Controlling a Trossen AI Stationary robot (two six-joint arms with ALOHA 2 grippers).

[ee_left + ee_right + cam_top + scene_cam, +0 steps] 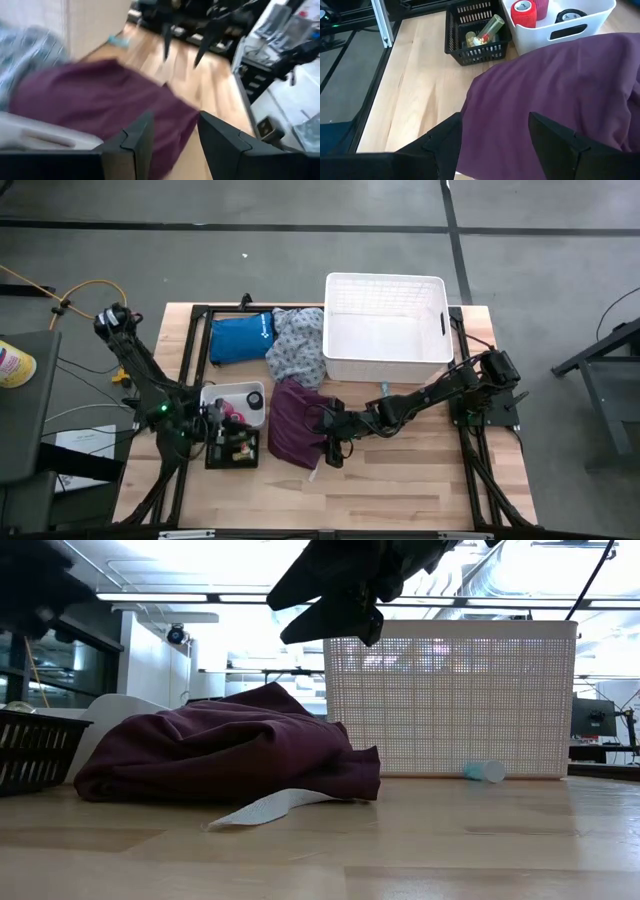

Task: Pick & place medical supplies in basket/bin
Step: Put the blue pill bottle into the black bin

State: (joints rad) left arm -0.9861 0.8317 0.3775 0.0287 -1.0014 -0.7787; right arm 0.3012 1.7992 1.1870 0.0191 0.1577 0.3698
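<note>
The maroon garment [293, 428] lies bunched on the table in front of the white lattice basket [385, 330]; a white label [265, 808] sticks out from under it. My right gripper [332, 452] hovers open above the garment's near edge [555, 90], well clear of it in the low view [335, 600]. My left gripper [222, 417] is open over the small white tray [240, 393], facing the maroon garment [110, 100]. The tray holds pink-red rolls [525, 12]. The black mesh crate [477, 35] holds vials. The grey-patterned garment [295, 345] lies beside the basket.
A blue pouch [240, 338] lies at the far left next to the grey-patterned garment. A small teal vial [485, 771] rests on the table against the basket's near wall. Bare wood stretches along the near edge [400, 490]. Black frame rails run along both table sides.
</note>
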